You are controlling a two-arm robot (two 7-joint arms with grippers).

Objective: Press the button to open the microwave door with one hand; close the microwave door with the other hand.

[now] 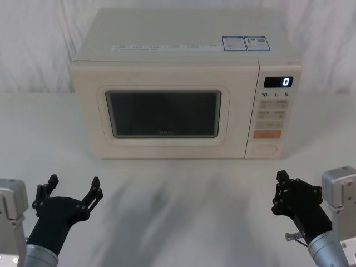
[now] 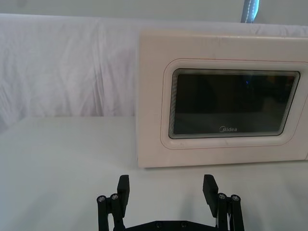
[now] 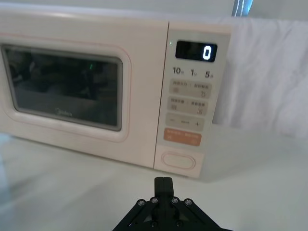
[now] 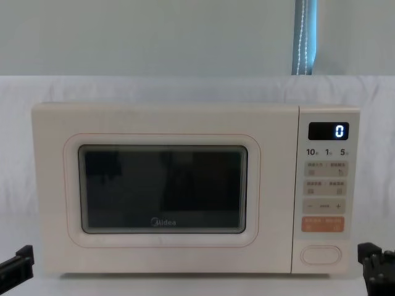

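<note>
Microwave door [image 1: 161,114] shut; button [image 3: 178,160] straight ahead of right gripper [image 3: 162,182], whose fingers are pinched together, presumably for poking. Left gripper [image 1: 72,189], fingers spread, waits low before the door.

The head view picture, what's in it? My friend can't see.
A cream microwave with its door shut sits on a white table. The left end effector is open, the right end effector shut, both low, away from the button.

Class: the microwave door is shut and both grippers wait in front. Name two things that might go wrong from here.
1. The orange key sits directly above the button; the shut right gripper might press the wrong one.
2. The open left gripper waits before the microwave door; the door may swing out against it.
</note>
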